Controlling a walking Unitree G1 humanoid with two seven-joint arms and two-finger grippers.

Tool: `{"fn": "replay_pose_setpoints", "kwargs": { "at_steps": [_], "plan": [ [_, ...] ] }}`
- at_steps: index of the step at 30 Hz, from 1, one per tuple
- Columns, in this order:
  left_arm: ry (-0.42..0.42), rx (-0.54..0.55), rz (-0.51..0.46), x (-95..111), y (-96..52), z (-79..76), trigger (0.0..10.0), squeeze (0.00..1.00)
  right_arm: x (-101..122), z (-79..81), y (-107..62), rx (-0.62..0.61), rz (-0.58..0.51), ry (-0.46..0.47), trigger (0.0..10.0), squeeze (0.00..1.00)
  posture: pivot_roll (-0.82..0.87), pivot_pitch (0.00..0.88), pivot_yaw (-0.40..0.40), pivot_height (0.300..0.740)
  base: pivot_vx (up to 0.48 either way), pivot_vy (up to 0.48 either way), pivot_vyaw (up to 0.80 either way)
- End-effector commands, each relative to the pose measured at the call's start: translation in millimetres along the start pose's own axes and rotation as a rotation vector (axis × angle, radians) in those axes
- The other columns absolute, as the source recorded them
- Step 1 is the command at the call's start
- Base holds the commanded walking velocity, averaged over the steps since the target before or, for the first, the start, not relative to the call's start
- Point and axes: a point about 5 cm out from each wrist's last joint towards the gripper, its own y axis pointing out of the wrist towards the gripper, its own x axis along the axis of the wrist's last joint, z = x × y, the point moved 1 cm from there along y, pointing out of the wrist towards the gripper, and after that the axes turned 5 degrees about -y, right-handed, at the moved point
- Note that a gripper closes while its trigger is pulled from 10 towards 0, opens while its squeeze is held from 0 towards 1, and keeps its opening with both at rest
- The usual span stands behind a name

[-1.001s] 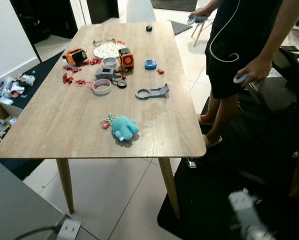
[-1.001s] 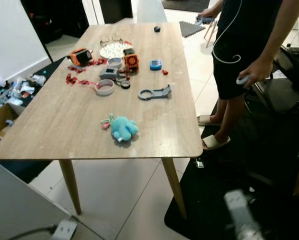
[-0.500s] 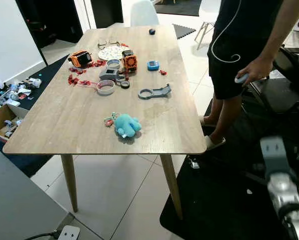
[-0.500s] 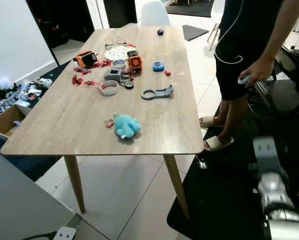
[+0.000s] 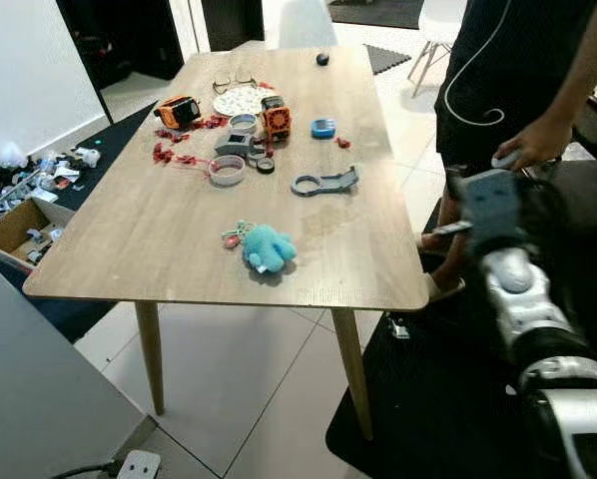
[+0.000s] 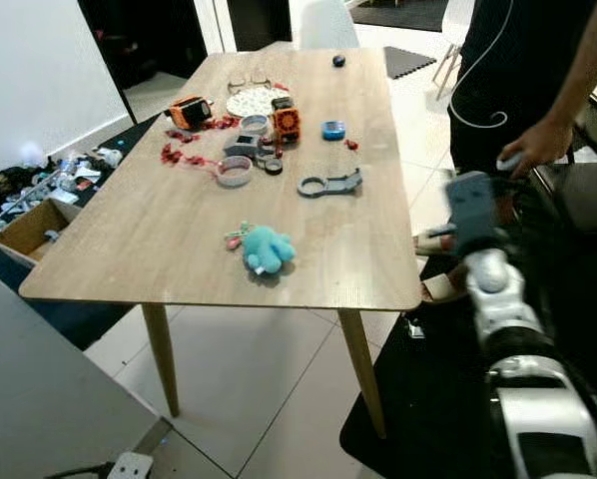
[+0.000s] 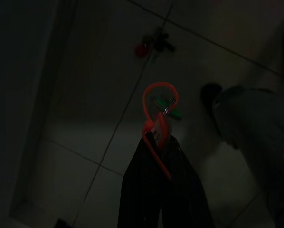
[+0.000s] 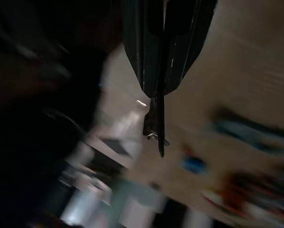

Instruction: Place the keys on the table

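1. Although your left wrist view is very dark, you can make out the left gripper [image 7: 161, 142] with its fingers pressed together on the keys [image 7: 162, 121]: a red loop stands up from the fingertips, with a small metal ring and a green tag beside it, hanging over a tiled floor [image 7: 85, 142].
2. Your right arm [image 5: 513, 289] is raised at the right edge of the surface [image 5: 159, 239], beside its near right corner.
3. In the right wrist view, your right gripper [image 8: 156, 85] has its fingers pressed together and a thin dark strip sticks out past the tips; the view is too blurred to tell what that strip is.
4. Nearest you on the wooden surface lies a teal plush toy [image 5: 268, 247], with a small bunch of coloured bits touching its left side.
5. Beyond the toy, near the middle of the surface, you see a grey bracket [image 5: 324, 183] with a ring at one end.
6. To the left of the bracket lies a roll of tape [image 5: 227, 170], with red scraps [image 5: 169, 156] scattered further left.
7. Further back sit an orange block [image 5: 276, 117], a small blue box [image 5: 323, 127], an orange and black gadget [image 5: 179, 110] and a white plate [image 5: 240, 100].
8. A pair of glasses [image 5: 236, 84] and a small dark ball [image 5: 322, 59] lie at the far end.
9. A person [image 5: 518, 70] in dark clothes stands to the right of the surface, one hand [image 5: 534, 143] holding a pale controller just behind your right arm.
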Motion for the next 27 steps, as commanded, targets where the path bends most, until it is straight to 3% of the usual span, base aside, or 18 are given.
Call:
{"fn": "replay_pose_setpoints", "kwargs": {
  "at_steps": [1,7,11,14,19,24,26,27],
  "plan": [
    [0.011,-0.009,0.024,-6.8,-0.3,-2.0,10.0,0.00,10.4,22.3,4.0,0.111,-0.051,0.003,10.0,0.00,-0.06,0.024,0.081,0.740,0.000,0.000,0.00],
    [0.018,-0.016,0.028,-7.4,-0.1,-3.7,10.0,0.00,19.3,56.4,10.1,0.228,-0.061,-0.009,10.0,0.00,-0.07,0.034,0.086,0.740,0.000,0.000,0.00],
    [0.016,-0.020,0.027,-7.4,0.1,-5.1,10.0,0.00,15.1,65.8,12.7,0.247,-0.002,-0.033,10.0,0.00,-0.06,0.032,0.082,0.740,0.000,0.000,0.00],
    [0.015,-0.021,0.026,-7.5,0.2,-5.4,10.0,0.00,13.5,66.0,13.5,0.243,0.021,-0.039,10.0,0.00,-0.06,0.032,0.082,0.740,0.000,0.000,0.00],
    [0.015,-0.024,0.031,-9.1,0.0,-6.0,10.0,0.00,7.7,44.6,16.9,0.113,0.087,-0.051,10.0,0.00,-0.06,0.034,0.083,0.740,0.000,0.000,0.00],
    [0.018,-0.024,0.032,-9.6,0.0,-5.9,10.0,0.00,7.7,40.4,17.0,0.092,0.086,-0.041,10.0,0.00,-0.07,0.037,0.086,0.740,0.000,0.000,0.00],
    [0.020,-0.025,0.031,-9.2,0.0,-5.8,10.0,0.00,6.5,39.2,16.4,0.077,0.090,-0.044,10.0,1.00,-0.07,0.037,0.086,0.740,0.000,0.000,0.00],
    [0.020,-0.025,0.029,-8.9,0.0,-5.8,10.0,0.00,5.7,38.8,16.2,0.068,0.093,-0.046,10.0,1.00,-0.07,0.037,0.086,0.740,0.000,0.000,0.00]
  ]
}}
